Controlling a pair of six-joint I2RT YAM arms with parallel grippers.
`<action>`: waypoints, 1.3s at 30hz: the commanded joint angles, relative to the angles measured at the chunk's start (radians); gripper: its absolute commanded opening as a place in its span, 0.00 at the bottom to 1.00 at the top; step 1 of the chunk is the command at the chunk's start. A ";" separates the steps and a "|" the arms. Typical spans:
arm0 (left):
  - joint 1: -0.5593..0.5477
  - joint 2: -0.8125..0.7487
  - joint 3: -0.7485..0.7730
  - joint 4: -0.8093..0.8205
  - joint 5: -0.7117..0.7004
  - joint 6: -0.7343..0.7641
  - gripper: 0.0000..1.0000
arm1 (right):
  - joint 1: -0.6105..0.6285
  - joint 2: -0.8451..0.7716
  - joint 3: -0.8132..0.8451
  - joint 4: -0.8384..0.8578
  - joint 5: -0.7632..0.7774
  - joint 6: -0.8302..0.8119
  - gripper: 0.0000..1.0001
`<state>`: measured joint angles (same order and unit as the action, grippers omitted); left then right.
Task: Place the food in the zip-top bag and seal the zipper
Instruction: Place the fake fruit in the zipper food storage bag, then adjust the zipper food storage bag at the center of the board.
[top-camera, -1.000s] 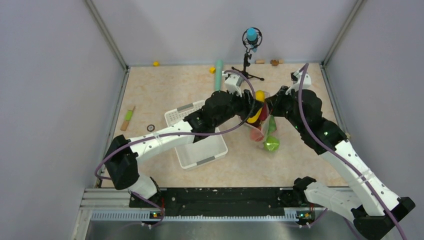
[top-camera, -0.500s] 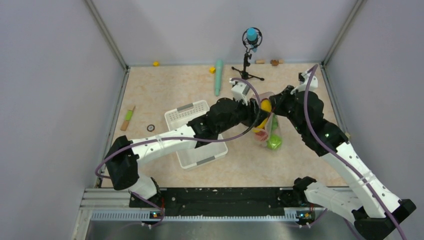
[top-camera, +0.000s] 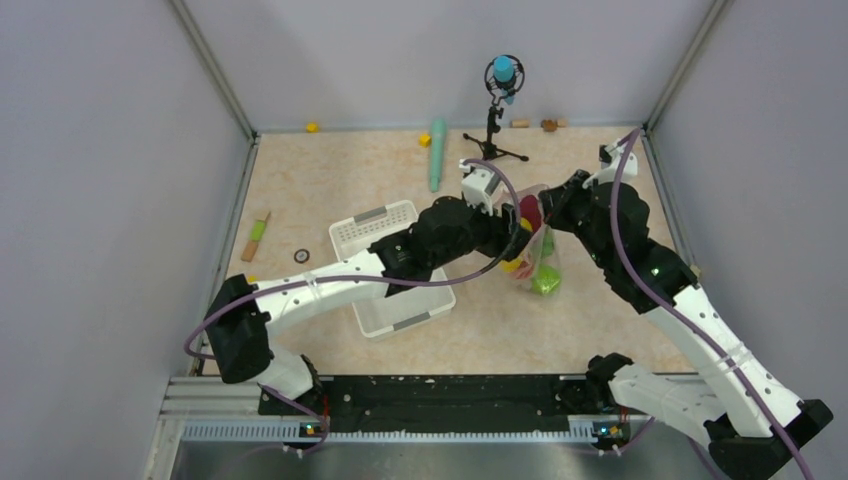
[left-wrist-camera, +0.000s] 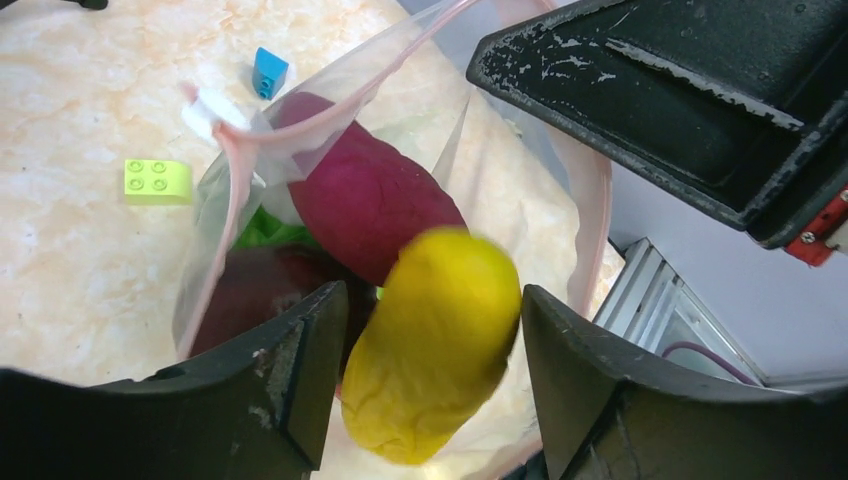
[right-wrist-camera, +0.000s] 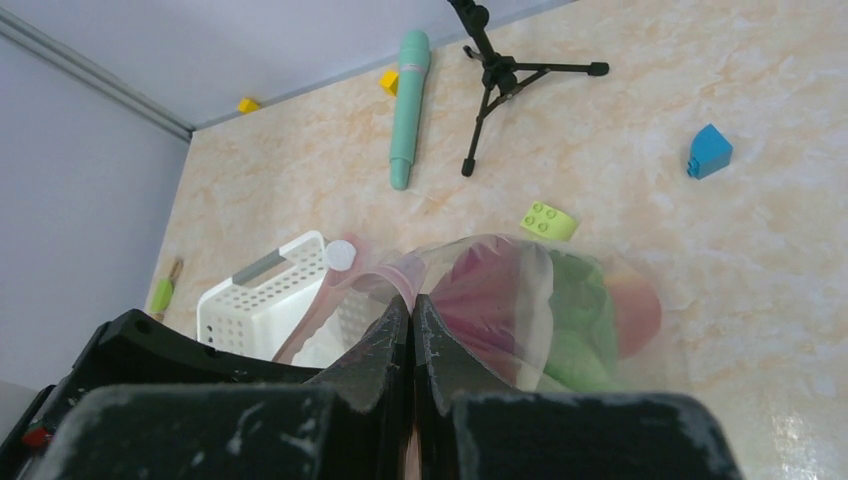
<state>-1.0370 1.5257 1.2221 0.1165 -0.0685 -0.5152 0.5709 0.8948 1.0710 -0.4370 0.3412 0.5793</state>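
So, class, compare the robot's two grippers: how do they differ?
The left gripper is open, the right gripper shut. The left has the yellow piece between its spread fingers; the right pinches the bag's pink rim. The left looks down into the bag's mouth; the right sits at its edge. Both are at the bag.

Clear zip-top bag (left-wrist-camera: 520, 215) gapes open; yellow piece (left-wrist-camera: 435, 340) above maroon root (left-wrist-camera: 365, 200) inside

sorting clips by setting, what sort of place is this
Probably a robot lab test cell: plain grey walls box in the table, two arms bolted to a rail, toy blocks and a tripod stand.
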 joint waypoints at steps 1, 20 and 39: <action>-0.003 -0.081 0.047 -0.026 -0.011 0.034 0.72 | -0.006 -0.046 0.010 0.075 0.035 -0.004 0.00; 0.011 -0.159 0.133 -0.408 -0.368 0.089 0.94 | -0.006 -0.044 0.013 0.062 -0.019 -0.060 0.00; 0.034 -0.030 0.183 -0.472 -0.187 0.072 0.13 | -0.006 -0.017 0.015 0.080 -0.059 -0.109 0.00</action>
<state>-1.0084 1.4891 1.3750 -0.3771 -0.3267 -0.4496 0.5713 0.8696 1.0657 -0.4484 0.2787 0.4969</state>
